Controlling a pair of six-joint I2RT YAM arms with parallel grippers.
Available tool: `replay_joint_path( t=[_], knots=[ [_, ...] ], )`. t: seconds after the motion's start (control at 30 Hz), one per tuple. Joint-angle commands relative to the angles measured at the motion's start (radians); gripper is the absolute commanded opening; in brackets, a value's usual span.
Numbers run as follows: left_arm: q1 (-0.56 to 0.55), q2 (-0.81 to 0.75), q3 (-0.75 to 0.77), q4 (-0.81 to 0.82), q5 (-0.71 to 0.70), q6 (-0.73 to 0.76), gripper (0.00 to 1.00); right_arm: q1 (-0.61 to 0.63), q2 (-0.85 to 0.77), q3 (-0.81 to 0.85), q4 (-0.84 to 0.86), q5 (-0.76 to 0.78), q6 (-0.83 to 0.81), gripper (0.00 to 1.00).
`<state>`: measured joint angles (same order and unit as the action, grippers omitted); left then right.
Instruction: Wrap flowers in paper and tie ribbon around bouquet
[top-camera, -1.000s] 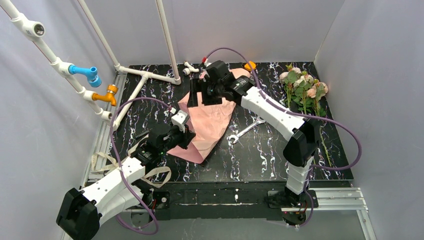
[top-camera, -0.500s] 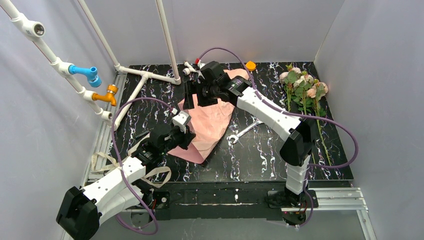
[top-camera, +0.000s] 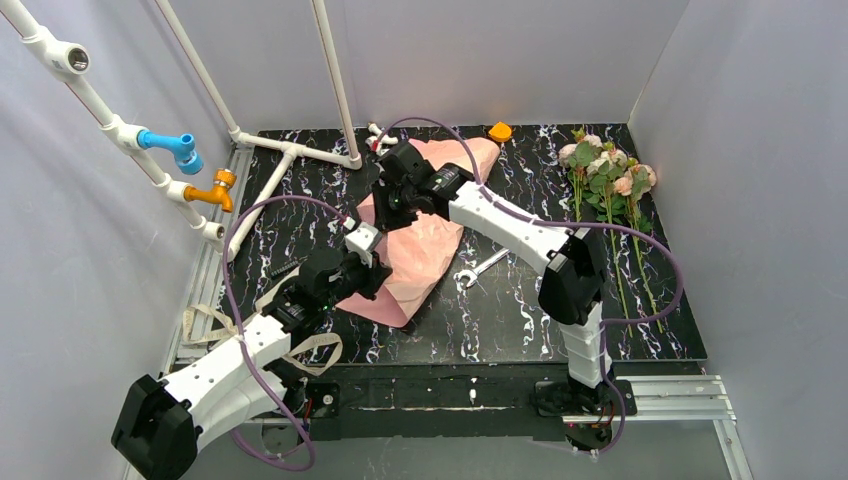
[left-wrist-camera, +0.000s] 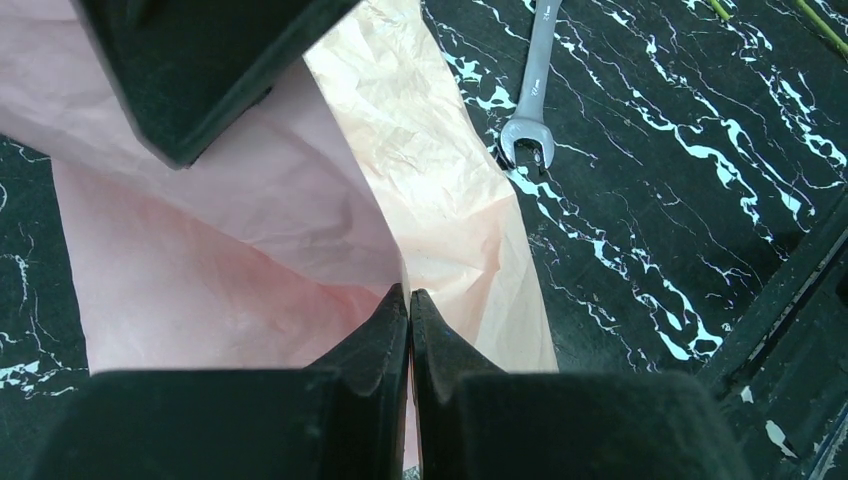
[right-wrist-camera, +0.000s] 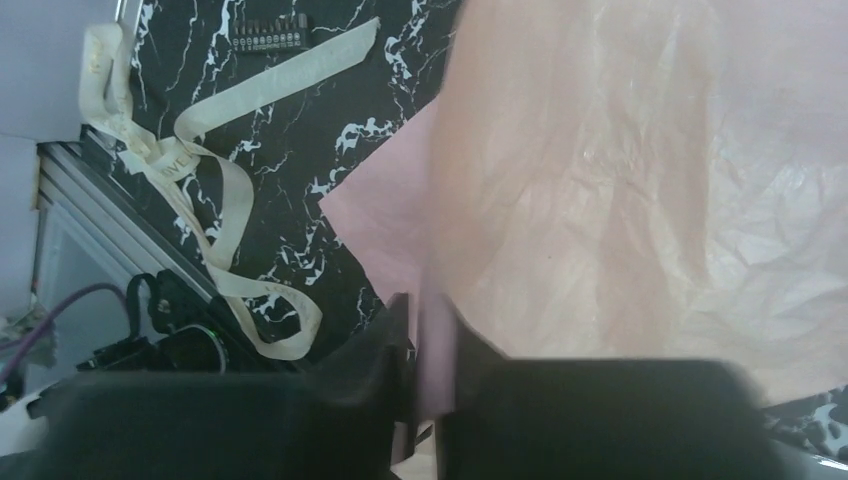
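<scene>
The paper (top-camera: 425, 245) lies crumpled mid-table, pink with a tan face (left-wrist-camera: 440, 170). My left gripper (top-camera: 366, 272) (left-wrist-camera: 409, 292) is shut on its near left edge, which stands up between the fingertips. My right gripper (top-camera: 386, 204) (right-wrist-camera: 430, 310) sits at the paper's far left edge. Its jaws are close together with a pink strip of paper (right-wrist-camera: 620, 180) filling the gap, but blur hides whether they pinch it. The flowers (top-camera: 605, 172) lie at the far right, apart from both grippers. The ribbon (top-camera: 205, 322) (right-wrist-camera: 210, 180) lies looped at the near left table edge.
A steel spanner (top-camera: 482, 267) (left-wrist-camera: 535, 80) lies right of the paper. White pipes (top-camera: 290, 150) with blue and orange taps run along the left side. A small orange piece (top-camera: 500, 130) sits at the back. A bit holder (right-wrist-camera: 265, 40) lies by the ribbon.
My right arm has swung left and nearer along the paper's far edge, and its jaws have narrowed from wide open to a slim gap round the paper. The left arm has not moved.
</scene>
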<state>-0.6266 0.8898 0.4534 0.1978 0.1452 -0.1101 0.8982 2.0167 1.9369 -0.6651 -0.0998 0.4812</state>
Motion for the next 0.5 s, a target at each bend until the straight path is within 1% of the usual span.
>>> replay_joint_path(
  t=[0.0, 0.03, 0.07, 0.13, 0.17, 0.2, 0.23, 0.37, 0.43, 0.47],
  knots=[
    [-0.008, -0.031, 0.028, -0.013, -0.007, 0.01, 0.08, 0.001, -0.009, 0.101, -0.028, 0.016, -0.004, 0.01],
    [-0.01, -0.036, 0.028, -0.014, -0.012, 0.007, 0.17, 0.001, -0.014, 0.111, -0.045, 0.036, -0.005, 0.01],
    [-0.011, -0.045, 0.027, -0.015, -0.019, 0.001, 0.42, 0.001, -0.027, 0.111, -0.06, 0.058, -0.009, 0.01],
    [-0.013, -0.08, 0.018, -0.024, -0.054, -0.019, 0.79, -0.001, -0.079, 0.065, -0.071, 0.142, -0.016, 0.01],
    [-0.013, -0.105, 0.01, -0.032, -0.096, -0.034, 0.9, -0.001, -0.12, 0.024, -0.074, 0.193, -0.013, 0.01],
    [-0.013, -0.127, 0.007, -0.049, -0.149, -0.057, 0.92, -0.001, -0.166, -0.034, -0.068, 0.247, -0.003, 0.01],
    [-0.013, -0.147, 0.002, -0.065, -0.207, -0.071, 0.92, -0.001, -0.224, -0.097, -0.05, 0.293, 0.011, 0.01],
    [-0.013, -0.17, -0.002, -0.139, -0.374, -0.157, 0.82, -0.002, -0.458, -0.387, 0.058, 0.425, 0.091, 0.01],
    [-0.013, -0.14, -0.001, -0.145, -0.4, -0.176, 0.77, -0.002, -0.574, -0.497, 0.084, 0.474, 0.13, 0.01],
    [-0.012, -0.114, 0.002, -0.144, -0.403, -0.185, 0.72, -0.002, -0.618, -0.547, 0.09, 0.5, 0.151, 0.01]
  ],
)
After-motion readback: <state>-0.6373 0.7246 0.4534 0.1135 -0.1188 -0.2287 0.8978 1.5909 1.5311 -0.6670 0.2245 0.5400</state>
